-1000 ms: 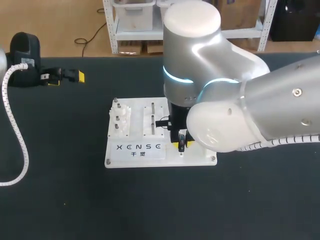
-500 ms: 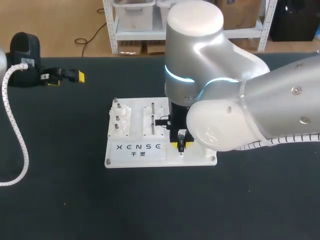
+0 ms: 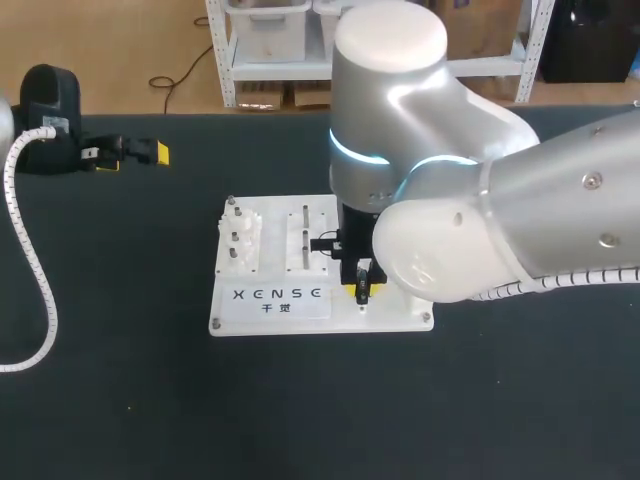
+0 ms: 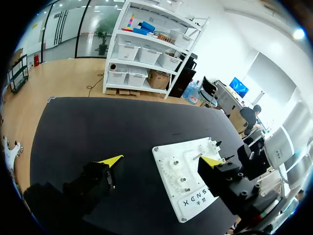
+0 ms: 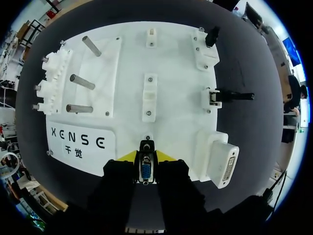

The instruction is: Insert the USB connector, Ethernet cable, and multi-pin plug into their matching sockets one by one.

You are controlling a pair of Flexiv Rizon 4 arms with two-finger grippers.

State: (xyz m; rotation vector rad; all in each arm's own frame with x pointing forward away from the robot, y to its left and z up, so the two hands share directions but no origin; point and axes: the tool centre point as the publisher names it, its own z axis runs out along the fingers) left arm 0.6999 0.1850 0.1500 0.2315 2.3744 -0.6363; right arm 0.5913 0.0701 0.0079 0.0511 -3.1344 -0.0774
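Over board (image 3: 270, 310) — right end effector (image 3: 358, 289), holding still.

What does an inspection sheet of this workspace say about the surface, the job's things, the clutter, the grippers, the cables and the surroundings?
Surface: black table bearing a white board.
Job's things: multi-pin plug held at the board's edge; beside it the socket block, with nothing in it; long black connector sticking out of a white holder; small black connector at a corner holder.
Clutter: gears and metal pegs on the board.
Grippers: right gripper shut on the multi-pin plug; left gripper open, empty, off the board.
Cables: white coiled cable along my left arm, over the table.
Surroundings: nothing seen reaching over the table.
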